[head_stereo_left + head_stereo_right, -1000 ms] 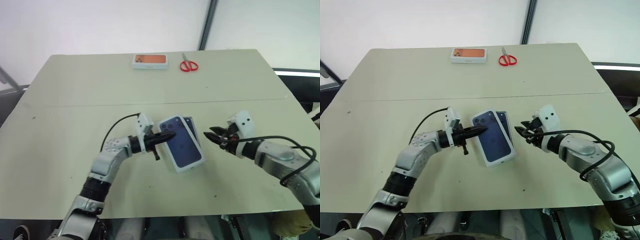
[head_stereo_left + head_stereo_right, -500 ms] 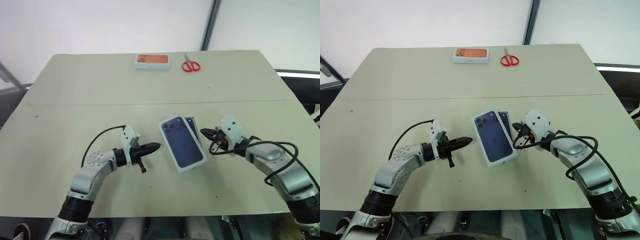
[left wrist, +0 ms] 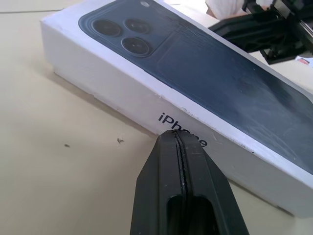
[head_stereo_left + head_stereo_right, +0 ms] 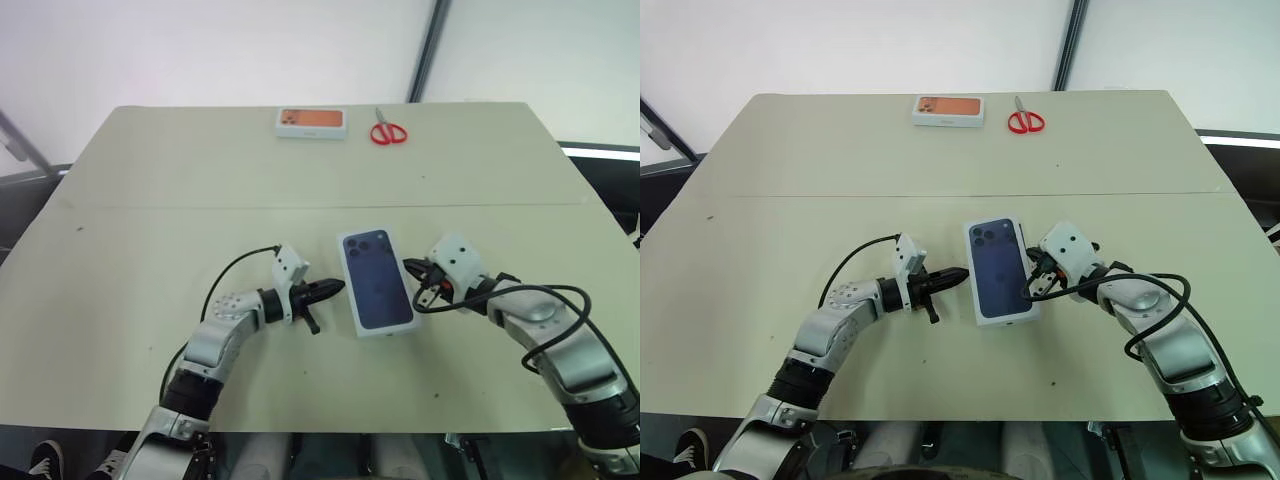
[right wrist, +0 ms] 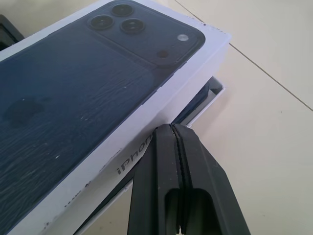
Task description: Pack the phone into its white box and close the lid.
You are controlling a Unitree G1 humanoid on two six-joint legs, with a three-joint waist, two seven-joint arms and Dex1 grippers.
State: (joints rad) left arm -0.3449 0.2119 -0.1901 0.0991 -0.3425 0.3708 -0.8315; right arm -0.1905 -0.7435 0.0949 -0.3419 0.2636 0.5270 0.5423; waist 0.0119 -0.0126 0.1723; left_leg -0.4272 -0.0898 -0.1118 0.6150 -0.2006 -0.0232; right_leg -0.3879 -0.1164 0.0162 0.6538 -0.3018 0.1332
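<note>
Straightened since a second ago: white rectangular lid with navy phone picture [image 4: 377, 280], now over white box tray [image 5: 208, 98], mid-desk toward near edge. Flanked by left gripper [image 4: 332, 289] and right gripper [image 4: 411, 269], both clenched, empty. Beige desk [image 4: 150, 200].

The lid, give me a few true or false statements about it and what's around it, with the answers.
1. The lid lies between the left gripper and the right gripper. True.
2. The lid sits square on the white box. False: a corner of the box sticks out from under it.
3. Both grippers are shut. True.
4. The scissors lie beside the lid. False: they lie at the table's far edge, by the orange box.
5. The left gripper holds the lid. False: its shut fingers only point at the lid's side.
</note>
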